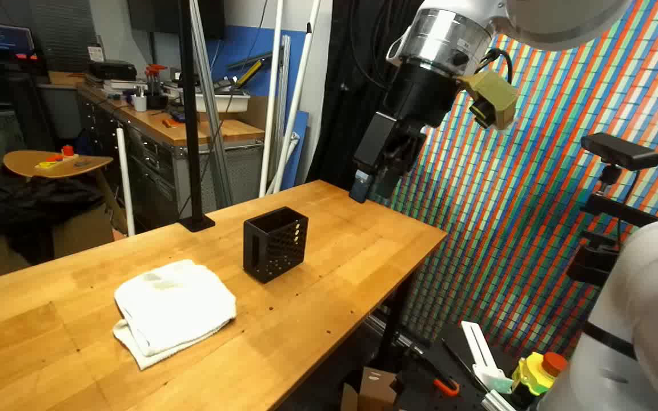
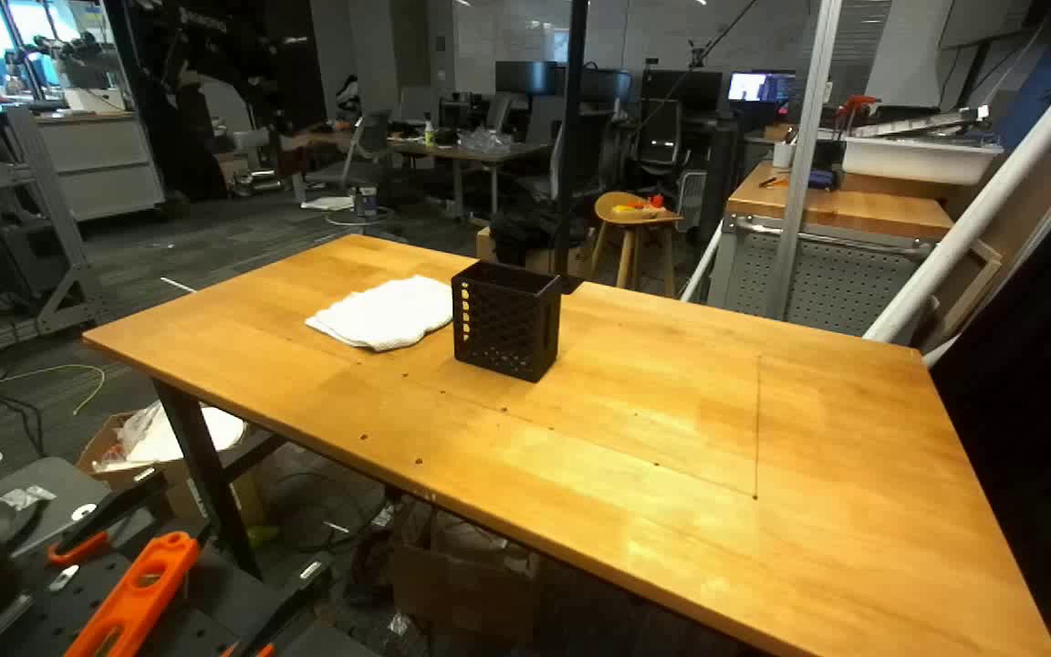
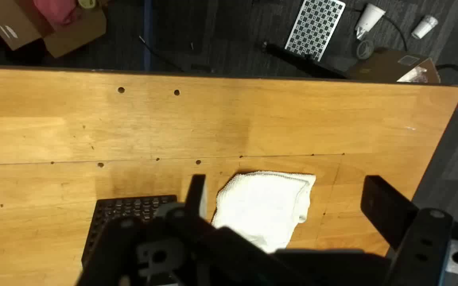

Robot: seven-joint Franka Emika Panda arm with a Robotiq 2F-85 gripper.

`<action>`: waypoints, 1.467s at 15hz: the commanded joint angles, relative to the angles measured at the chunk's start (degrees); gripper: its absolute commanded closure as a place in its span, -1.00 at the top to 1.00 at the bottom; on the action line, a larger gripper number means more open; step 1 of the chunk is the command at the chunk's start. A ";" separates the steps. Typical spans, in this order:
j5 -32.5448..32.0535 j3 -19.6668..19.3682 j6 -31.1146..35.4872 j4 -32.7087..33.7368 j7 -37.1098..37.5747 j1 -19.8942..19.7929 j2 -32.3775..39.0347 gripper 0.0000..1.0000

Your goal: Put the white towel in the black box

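White towel lies folded outside the open-topped black box

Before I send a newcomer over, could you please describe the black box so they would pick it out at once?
Start from the wooden table and find the folded white towel lying on it. Beside the towel, not touching it, stands the black box, upright and open-topped. Its dark, latticed side sets it apart from the pale towel.
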 commanded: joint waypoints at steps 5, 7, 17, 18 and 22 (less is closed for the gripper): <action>0.42 0.45 -0.20 0.28 -0.37 -0.56 -0.06 1.00; 0.42 0.45 -0.20 0.28 -0.37 -0.56 -0.07 1.00; 1.26 0.87 4.67 1.80 -1.96 1.47 4.92 1.00; 1.22 1.32 6.45 2.52 -1.97 1.92 6.70 1.00; 0.36 3.73 12.55 5.39 -0.06 2.85 13.70 1.00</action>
